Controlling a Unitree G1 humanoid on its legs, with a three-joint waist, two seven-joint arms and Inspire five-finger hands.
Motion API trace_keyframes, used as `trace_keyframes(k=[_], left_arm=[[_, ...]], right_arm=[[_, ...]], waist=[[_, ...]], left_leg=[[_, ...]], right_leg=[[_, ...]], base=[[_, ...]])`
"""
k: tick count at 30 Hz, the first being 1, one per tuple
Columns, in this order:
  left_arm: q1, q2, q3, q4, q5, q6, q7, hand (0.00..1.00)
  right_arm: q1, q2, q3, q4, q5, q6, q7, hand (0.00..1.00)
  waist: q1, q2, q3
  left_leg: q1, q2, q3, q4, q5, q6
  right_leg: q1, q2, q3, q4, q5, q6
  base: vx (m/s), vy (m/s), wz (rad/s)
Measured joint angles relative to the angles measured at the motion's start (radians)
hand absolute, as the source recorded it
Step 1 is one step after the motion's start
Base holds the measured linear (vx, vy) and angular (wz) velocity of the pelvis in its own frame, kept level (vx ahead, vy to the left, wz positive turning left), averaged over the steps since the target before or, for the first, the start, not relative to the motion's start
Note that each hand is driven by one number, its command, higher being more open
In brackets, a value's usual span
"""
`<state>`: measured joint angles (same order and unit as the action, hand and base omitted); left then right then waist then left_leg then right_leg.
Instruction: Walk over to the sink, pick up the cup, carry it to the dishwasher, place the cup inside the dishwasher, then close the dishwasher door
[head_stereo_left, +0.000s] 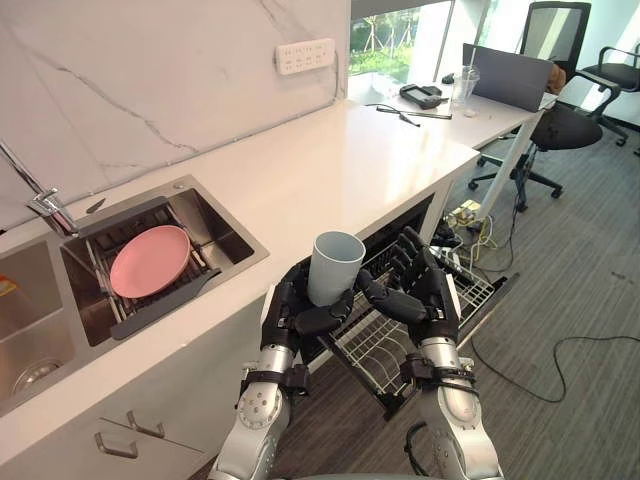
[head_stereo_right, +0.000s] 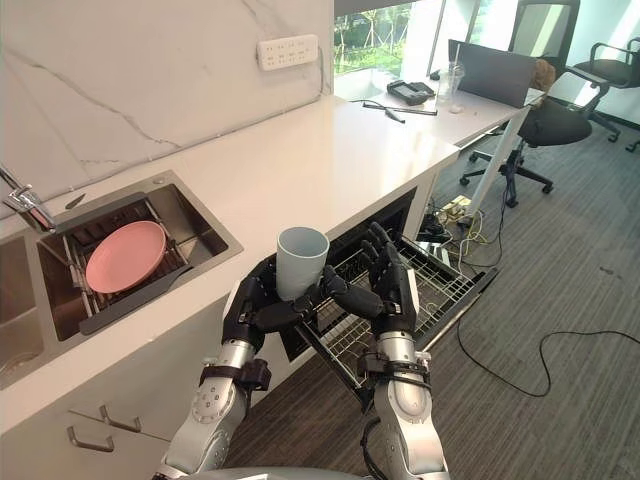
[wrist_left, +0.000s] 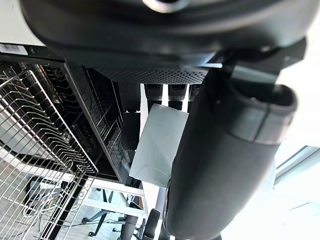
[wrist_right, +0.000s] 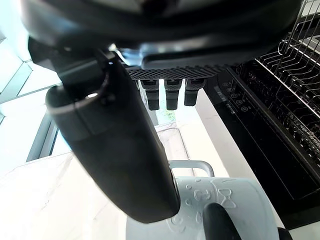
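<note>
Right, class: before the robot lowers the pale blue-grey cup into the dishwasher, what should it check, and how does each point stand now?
1. Grip: the left hand is curled round the lower part of the pale blue-grey cup. Ok.
2. Cup attitude: roughly upright, mouth up. Ok.
3. Wire dishwasher rack: slid out from under the counter, below the cup. Ok.
4. Landing spot: the visible part of the rack is bare, but the hands hide the part right beneath the cup. Cannot tell.
5. Right hand: open beside the cup, its thumb reaching towards the cup's base; whether it touches is unclear. Cannot tell.
</note>
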<state>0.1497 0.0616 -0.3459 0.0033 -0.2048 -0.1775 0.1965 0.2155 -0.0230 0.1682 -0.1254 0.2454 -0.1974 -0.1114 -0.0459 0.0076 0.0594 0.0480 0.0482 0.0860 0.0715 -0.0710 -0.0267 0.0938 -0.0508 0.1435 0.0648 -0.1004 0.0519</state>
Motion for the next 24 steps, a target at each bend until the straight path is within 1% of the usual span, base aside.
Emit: trace_keyframes(k=[3, 7, 10, 15, 18, 24], left_arm=[[-0.006, 0.0, 0.004, 0.006, 0.0, 0.0, 0.0, 0.3], [-0.009, 0.0, 0.004, 0.006, 0.0, 0.0, 0.001, 0.3], [-0.009, 0.0, 0.002, 0.012, 0.0, 0.0, 0.0, 0.3], [-0.028, 0.001, -0.006, 0.047, 0.0, 0.0, 0.001, 0.3], [-0.03, 0.001, -0.007, 0.049, 0.0, 0.001, 0.004, 0.3], [-0.047, 0.01, -0.019, 0.049, -0.001, 0.001, 0.018, 0.3]], right_arm=[[0.0, -0.004, 0.019, 0.0, 0.001, 0.0, 0.008, 0.9], [0.001, -0.005, 0.039, 0.001, 0.002, 0.0, 0.015, 0.9], [0.001, -0.008, 0.04, 0.007, 0.003, 0.0, 0.02, 0.9], [0.001, -0.02, 0.048, 0.023, 0.006, 0.0, 0.023, 0.9], [0.001, -0.042, 0.078, 0.025, 0.007, 0.0, 0.024, 0.9], [0.001, -0.048, 0.103, 0.024, 0.008, 0.0, 0.029, 0.9]], waist=[[0.0, 0.0, -0.002], [0.0, -0.001, -0.005], [0.0, 0.0, -0.022], [0.0, -0.006, -0.046], [-0.003, -0.005, -0.055], [-0.002, -0.006, -0.061]], left_leg=[[-0.001, -0.002, 0.007, -0.008, 0.007, 0.002], [0.0, -0.008, 0.007, -0.029, 0.024, 0.004], [0.0, -0.013, 0.007, -0.042, 0.032, 0.006], [0.0, -0.015, 0.007, -0.048, 0.034, 0.007], [0.0, -0.015, 0.008, -0.055, 0.039, 0.007], [0.001, -0.017, 0.007, -0.071, 0.052, 0.009]], right_leg=[[-0.001, -0.002, 0.008, -0.016, 0.013, 0.005], [-0.008, -0.006, 0.007, -0.018, 0.016, 0.008], [-0.012, -0.011, 0.007, -0.022, 0.017, 0.01], [-0.012, -0.013, 0.008, -0.027, 0.018, 0.012], [-0.016, -0.013, 0.008, -0.027, 0.019, 0.013], [-0.021, -0.014, 0.008, -0.027, 0.022, 0.015]], base=[[-0.04, 0.008, -0.06], [-0.01, 0.002, -0.01], [0.0, 0.0, 0.0], [0.0, 0.0, 0.0], [0.0, 0.0, 0.0], [0.0, 0.0, 0.0]])
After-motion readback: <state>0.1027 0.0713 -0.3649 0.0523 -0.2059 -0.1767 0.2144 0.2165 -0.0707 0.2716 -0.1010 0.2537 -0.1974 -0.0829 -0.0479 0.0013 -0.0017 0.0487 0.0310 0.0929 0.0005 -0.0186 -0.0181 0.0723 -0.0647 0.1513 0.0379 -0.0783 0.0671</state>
